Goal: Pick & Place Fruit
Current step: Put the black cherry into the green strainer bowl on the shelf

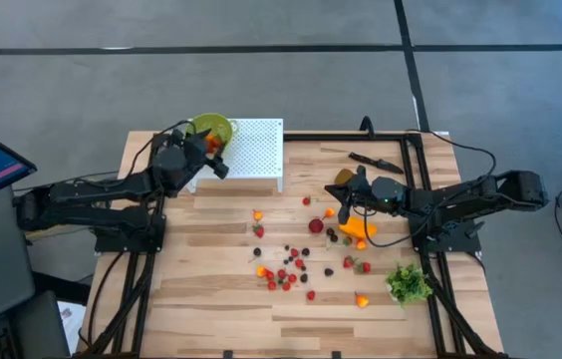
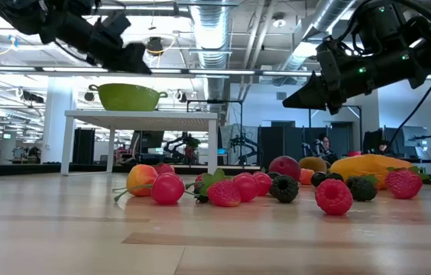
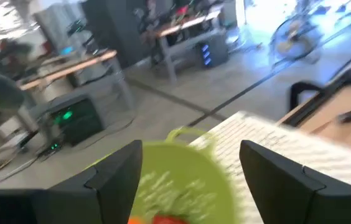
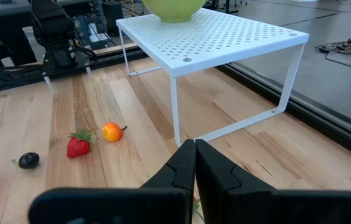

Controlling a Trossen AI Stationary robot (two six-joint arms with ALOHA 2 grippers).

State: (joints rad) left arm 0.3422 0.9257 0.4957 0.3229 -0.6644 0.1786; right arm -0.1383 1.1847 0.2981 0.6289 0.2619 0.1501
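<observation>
Small red, orange and dark fruit pieces (image 1: 291, 267) lie scattered on the wooden table. An elongated orange fruit (image 1: 359, 229) and a brownish oval fruit (image 1: 343, 178) lie on the table near my right gripper. A green bowl (image 3: 182, 186) stands on a white perforated rack (image 1: 256, 150) at the far left. My left gripper (image 3: 191, 174) hovers open over the bowl, with red and orange pieces (image 3: 163, 219) in the bowl below it. My right gripper (image 4: 194, 163) is shut and empty, above the table beside the elongated fruit.
A black knife (image 1: 376, 160) lies at the far right, and a green leafy bunch (image 1: 409, 284) sits near the right edge. A strawberry (image 4: 79, 145), a small orange fruit (image 4: 112, 131) and a dark berry (image 4: 28, 160) lie in front of the rack.
</observation>
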